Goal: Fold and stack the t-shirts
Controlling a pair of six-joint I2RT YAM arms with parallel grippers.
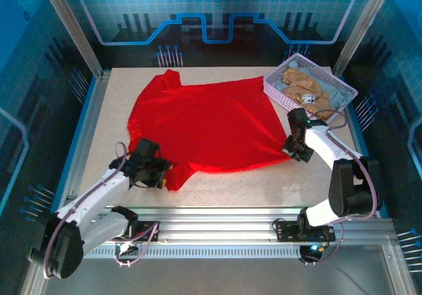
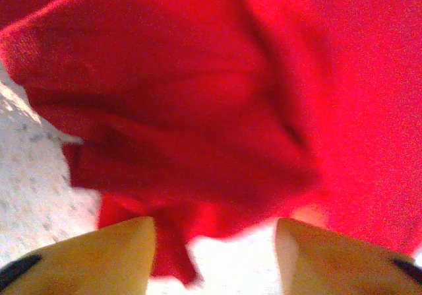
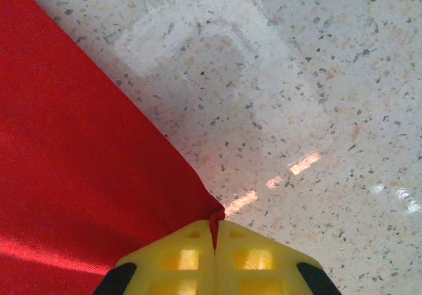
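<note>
A large bright red t-shirt [image 1: 204, 123] lies spread on the table, back side up, with no print showing. My left gripper [image 1: 165, 174] sits at the shirt's near left sleeve. In the left wrist view its yellow fingers [image 2: 119, 249] stand apart, and the left gripper [image 2: 214, 232] is open in front of the bunched red cloth [image 2: 184, 110], with bare table between the jaws. My right gripper [image 1: 293, 151] is at the shirt's near right corner. In the right wrist view the right gripper [image 3: 215, 226] is shut on that red corner [image 3: 79, 163]. A tan t-shirt [image 1: 300, 80] and a pale blue-grey one [image 1: 337, 97] lie in the basket.
The lavender lattice basket [image 1: 275, 92] stands at the back right, close to the shirt's right edge. Speckled table [image 3: 297, 77] lies bare to the right of the held corner and along the near edge [image 1: 231, 189]. Metal frame posts stand at the table's corners.
</note>
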